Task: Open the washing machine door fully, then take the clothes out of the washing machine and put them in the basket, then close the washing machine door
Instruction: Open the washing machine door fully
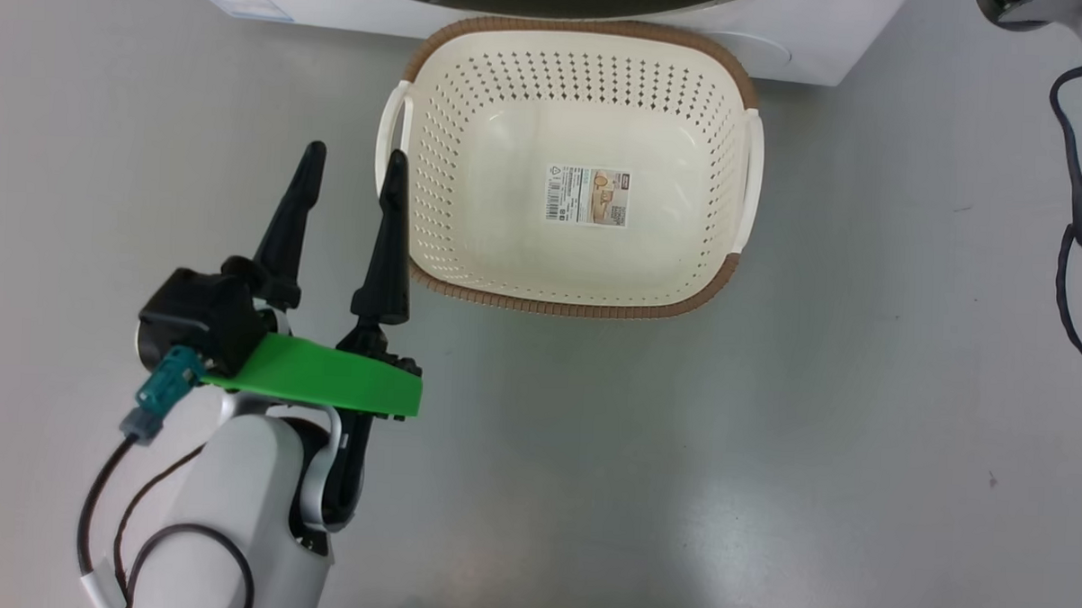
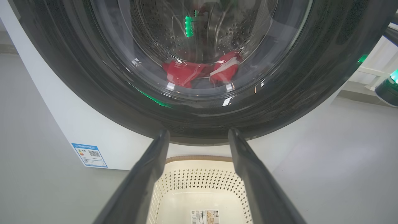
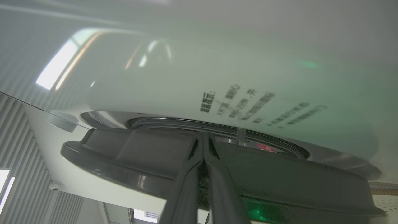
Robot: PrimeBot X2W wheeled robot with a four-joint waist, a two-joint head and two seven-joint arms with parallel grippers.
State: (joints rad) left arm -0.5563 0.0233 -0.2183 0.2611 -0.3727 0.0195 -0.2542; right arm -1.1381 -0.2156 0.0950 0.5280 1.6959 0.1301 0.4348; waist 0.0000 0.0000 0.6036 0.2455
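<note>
Step in hand: I judge I'm on the first one, opening the washing machine door (image 2: pixel 199 102); in the left wrist view its black rim looks closed or nearly so against the washing machine (image 2: pixel 77 124).
Clothes: the clothes (image 2: pixel 202 72) lie behind the door glass at the bottom of the drum, none out yet.
Basket: the basket (image 1: pixel 577 49) sits empty on the floor just in front of the machine.
Right gripper (image 3: pixel 203 146): my jaws are pressed together, holding nothing, tips at the edge of the door rim; a narrow gap shows behind it. Whether they touch it I can't tell.
Left gripper (image 1: pixel 352 167): jaws wide apart and empty, hovering just beside the basket's left handle.
Next move: I'd work the right tips behind the rim and swing the door fully out.
</note>
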